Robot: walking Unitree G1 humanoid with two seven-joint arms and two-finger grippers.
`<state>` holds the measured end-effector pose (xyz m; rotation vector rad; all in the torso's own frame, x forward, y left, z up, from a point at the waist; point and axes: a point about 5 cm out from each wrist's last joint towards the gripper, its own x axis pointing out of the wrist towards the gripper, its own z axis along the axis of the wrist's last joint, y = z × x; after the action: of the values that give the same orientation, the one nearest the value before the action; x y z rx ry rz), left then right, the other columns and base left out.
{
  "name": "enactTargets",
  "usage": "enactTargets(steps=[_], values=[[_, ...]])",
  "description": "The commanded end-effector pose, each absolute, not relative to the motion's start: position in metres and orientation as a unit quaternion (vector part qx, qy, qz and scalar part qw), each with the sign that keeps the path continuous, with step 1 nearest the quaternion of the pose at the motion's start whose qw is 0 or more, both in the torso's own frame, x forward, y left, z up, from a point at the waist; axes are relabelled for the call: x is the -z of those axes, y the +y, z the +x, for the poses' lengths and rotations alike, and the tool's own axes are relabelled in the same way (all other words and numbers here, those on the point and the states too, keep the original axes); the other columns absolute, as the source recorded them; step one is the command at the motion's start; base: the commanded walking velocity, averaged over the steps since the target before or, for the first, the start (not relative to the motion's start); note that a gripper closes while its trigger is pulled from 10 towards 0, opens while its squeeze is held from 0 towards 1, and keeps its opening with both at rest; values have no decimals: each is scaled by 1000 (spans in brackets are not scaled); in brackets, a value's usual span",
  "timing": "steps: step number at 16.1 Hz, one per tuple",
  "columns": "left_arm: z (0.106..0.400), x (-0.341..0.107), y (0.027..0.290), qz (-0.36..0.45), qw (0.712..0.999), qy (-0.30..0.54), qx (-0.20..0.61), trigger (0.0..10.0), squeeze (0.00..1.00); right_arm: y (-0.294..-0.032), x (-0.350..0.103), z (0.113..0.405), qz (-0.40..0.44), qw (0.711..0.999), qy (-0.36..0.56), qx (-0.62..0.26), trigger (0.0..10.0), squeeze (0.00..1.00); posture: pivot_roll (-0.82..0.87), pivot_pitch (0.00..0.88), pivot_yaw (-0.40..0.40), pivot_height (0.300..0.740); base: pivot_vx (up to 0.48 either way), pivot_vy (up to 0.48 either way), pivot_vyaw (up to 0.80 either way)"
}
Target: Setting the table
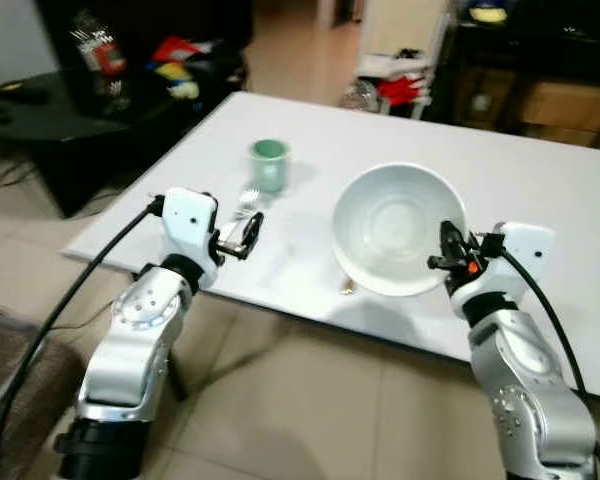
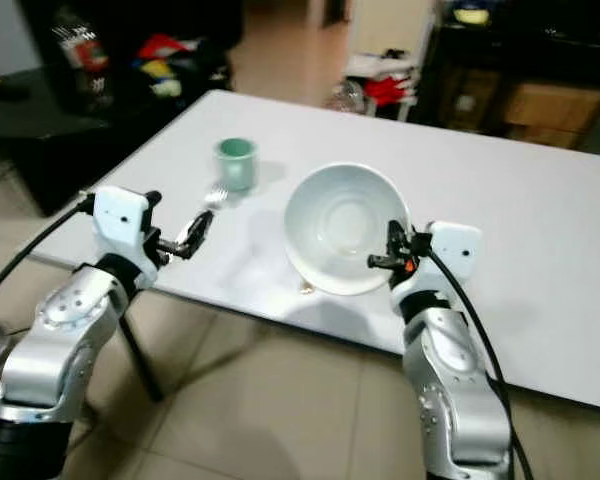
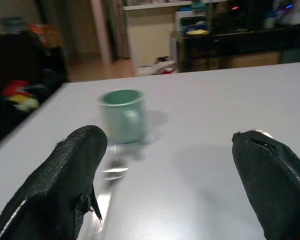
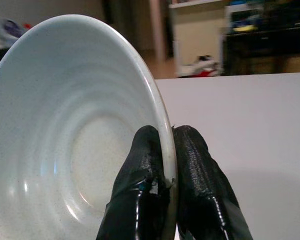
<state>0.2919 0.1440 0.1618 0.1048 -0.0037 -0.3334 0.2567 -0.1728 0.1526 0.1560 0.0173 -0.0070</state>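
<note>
A white bowl (image 1: 395, 225) is tilted up over the white table (image 1: 540, 200), close to its near edge. My right gripper (image 1: 450, 250) is shut on the bowl's right rim; in the right wrist view both fingers (image 4: 190, 170) pinch the rim (image 4: 162, 125). A small golden piece of cutlery (image 1: 348, 287) peeks out below the bowl. A green cup (image 1: 270, 163) stands to the left, and a silver fork (image 1: 245, 203) lies in front of it. My left gripper (image 1: 248, 235) is open well above the table, near the fork's handle. Its fingers (image 3: 75, 170) frame the cup (image 3: 122, 115).
A low black table (image 1: 40, 110) with clutter stands at the far left. Dark furniture (image 1: 540, 60) and red items on the floor (image 1: 400, 90) lie beyond the table. Tiled floor (image 1: 310, 400) runs below the near edge.
</note>
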Motion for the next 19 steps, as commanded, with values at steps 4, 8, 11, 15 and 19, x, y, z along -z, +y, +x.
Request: enactTargets(steps=[4, 8, 11, 15, 19], values=[[289, -161, 139, 56, 983, -3, 174, 10000, 0, -176, -163, 258, 74, 997, -13, 5, 10000, 0, -56, 0, -42, 740, 321, 0, 0], [288, -162, 139, 57, 983, -5, 177, 10000, 0, -177, -163, 258, 73, 997, -12, 4, 10000, 0, -56, 0, -49, 740, 320, 0, 0], [286, -162, 140, 61, 982, -3, 180, 10000, 0, -176, -164, 257, 73, 997, -13, 3, 10000, 0, -39, 0, -56, 740, 316, 0, 0], [284, -163, 143, 70, 982, -5, 173, 10000, 0, -181, -163, 262, 80, 997, -7, 5, 10000, 0, -28, 0, -73, 740, 310, 0, 0], [283, -163, 142, 69, 982, -5, 177, 10000, 0, -187, -163, 267, 100, 995, -2, 16, 10000, 0, -25, 0, -75, 740, 305, 0, 0]])
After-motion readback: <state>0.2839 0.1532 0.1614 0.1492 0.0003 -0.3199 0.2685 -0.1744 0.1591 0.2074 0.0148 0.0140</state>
